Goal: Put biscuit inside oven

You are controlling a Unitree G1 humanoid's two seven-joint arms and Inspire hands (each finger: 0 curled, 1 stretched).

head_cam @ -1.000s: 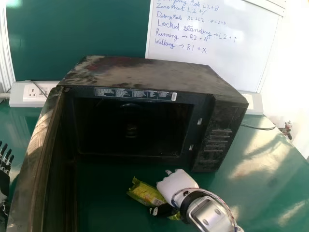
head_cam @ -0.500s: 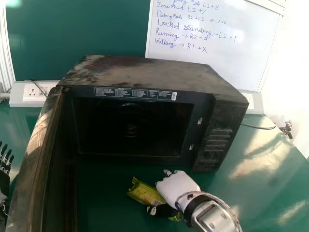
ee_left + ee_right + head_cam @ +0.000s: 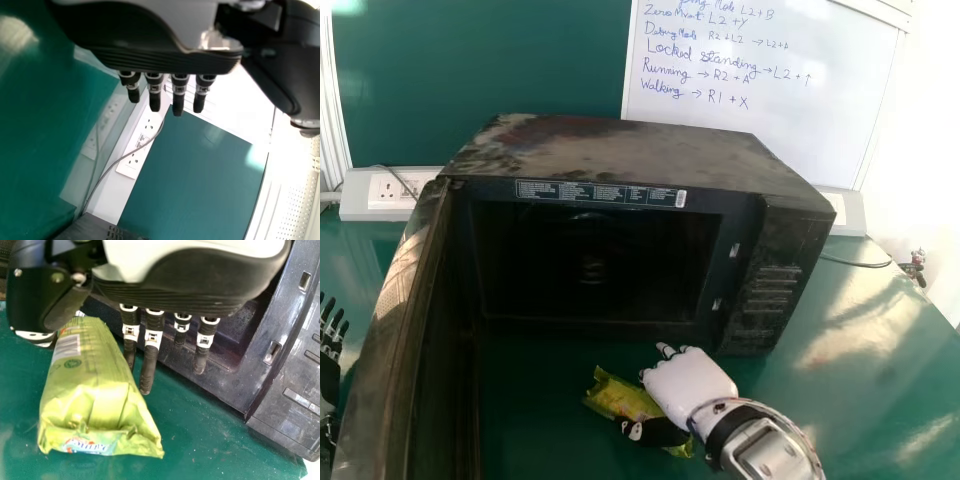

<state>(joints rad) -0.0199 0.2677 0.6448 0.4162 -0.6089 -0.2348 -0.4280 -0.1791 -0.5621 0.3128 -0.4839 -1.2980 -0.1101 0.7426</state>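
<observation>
Right hand [image 3: 688, 385], just below and right of the head view's centre, has straight fingers beside the green biscuit packet [image 3: 610, 392], which lies lower centre on the table [image 3: 535, 430]. Left hand [image 3: 328, 375], fingers straight, is at the left edge. Mid-frame stands the open oven [image 3: 620, 155]; upper right, a whiteboard [image 3: 780, 130].
</observation>
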